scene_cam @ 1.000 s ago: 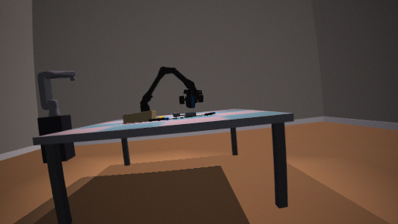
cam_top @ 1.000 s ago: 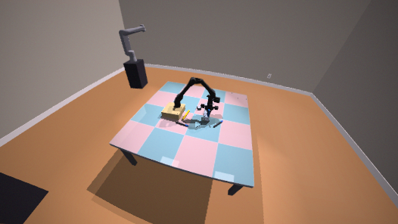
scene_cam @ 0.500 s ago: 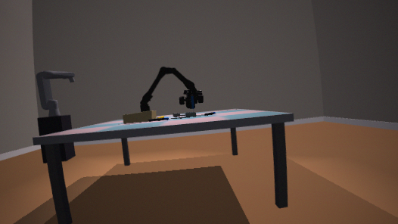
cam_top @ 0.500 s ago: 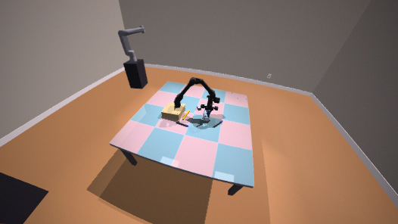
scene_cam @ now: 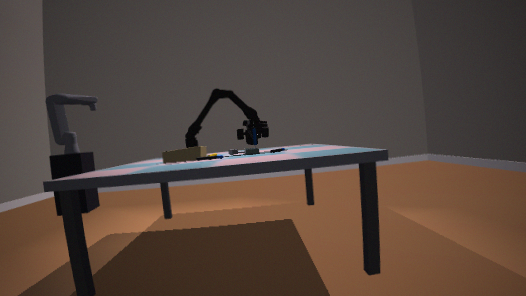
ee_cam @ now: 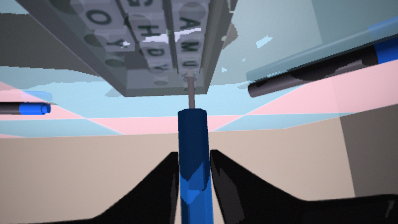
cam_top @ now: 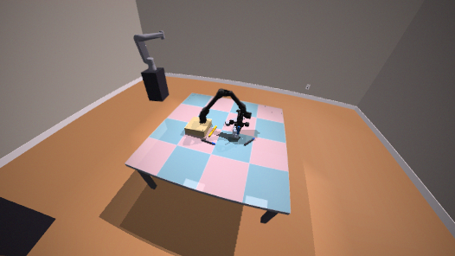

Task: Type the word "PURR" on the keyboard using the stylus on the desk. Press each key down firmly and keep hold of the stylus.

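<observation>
The grey keyboard (cam_top: 233,137) (scene_cam: 252,151) (ee_cam: 216,65) lies on the checkered desk, with rows of lettered keys in the wrist view, among them A, M and U in the right row. My gripper (cam_top: 238,127) (scene_cam: 254,140) (ee_cam: 194,157) is shut on the blue stylus (ee_cam: 193,132) and holds it over the keyboard's near end in the wrist view. The stylus's thin grey tip shows just below the U key in that view. Whether the tip touches a key cannot be told. Not all key letters are readable.
A tan box (cam_top: 197,127) (scene_cam: 184,155) stands near the arm's base, with a yellow marker (cam_top: 213,131) beside it. Dark pens with blue ends (ee_cam: 320,71) lie on both sides of the keyboard. A grey arm on a black pedestal (cam_top: 155,85) (scene_cam: 75,170) stands beyond the desk.
</observation>
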`<state>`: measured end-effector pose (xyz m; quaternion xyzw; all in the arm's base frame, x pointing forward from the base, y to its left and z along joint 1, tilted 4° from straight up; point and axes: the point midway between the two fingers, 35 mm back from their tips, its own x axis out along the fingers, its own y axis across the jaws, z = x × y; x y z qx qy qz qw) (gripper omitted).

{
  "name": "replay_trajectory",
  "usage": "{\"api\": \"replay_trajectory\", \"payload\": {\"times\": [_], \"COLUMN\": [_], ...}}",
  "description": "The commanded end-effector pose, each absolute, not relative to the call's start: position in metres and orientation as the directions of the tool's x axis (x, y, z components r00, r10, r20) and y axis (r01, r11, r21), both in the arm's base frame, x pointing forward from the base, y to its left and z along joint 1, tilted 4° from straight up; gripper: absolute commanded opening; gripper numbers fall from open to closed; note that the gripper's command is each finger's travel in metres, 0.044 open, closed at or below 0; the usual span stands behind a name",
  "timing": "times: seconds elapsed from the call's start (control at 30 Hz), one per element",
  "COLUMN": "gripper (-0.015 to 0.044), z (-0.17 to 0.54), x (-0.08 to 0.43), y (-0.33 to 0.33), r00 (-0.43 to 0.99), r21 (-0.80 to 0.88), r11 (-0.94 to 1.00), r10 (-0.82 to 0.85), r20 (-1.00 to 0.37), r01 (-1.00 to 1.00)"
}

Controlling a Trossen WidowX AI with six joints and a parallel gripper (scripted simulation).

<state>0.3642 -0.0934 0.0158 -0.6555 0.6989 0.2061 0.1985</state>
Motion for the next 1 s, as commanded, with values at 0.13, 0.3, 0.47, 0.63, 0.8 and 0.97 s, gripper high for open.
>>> {"api": "replay_trajectory", "payload": {"times": [0.13, 0.3, 0.47, 0.63, 0.8, 0.97], "gripper": [0.0081, 0.0081, 0.0081, 0.0081, 0.0081, 0.0081], "z": [0.011, 0.009, 0.007, 0.008, 0.008, 0.024], "x": [0.364, 0.364, 0.364, 0.364, 0.364, 0.365], "y": [-0.093, -0.093, -0.093, -0.093, -0.093, -0.094], "r00": [-0.061, -0.061, -0.061, -0.061, -0.061, -0.061], "r21": [0.032, 0.032, 0.032, 0.032, 0.032, 0.032], "r11": [0.052, 0.052, 0.052, 0.052, 0.052, 0.052], "r10": [-0.837, -0.837, -0.837, -0.837, -0.837, -0.837], "r20": [-0.544, -0.544, -0.544, -0.544, -0.544, -0.544], "r01": [-0.998, -0.998, -0.998, -0.998, -0.998, -0.998]}}
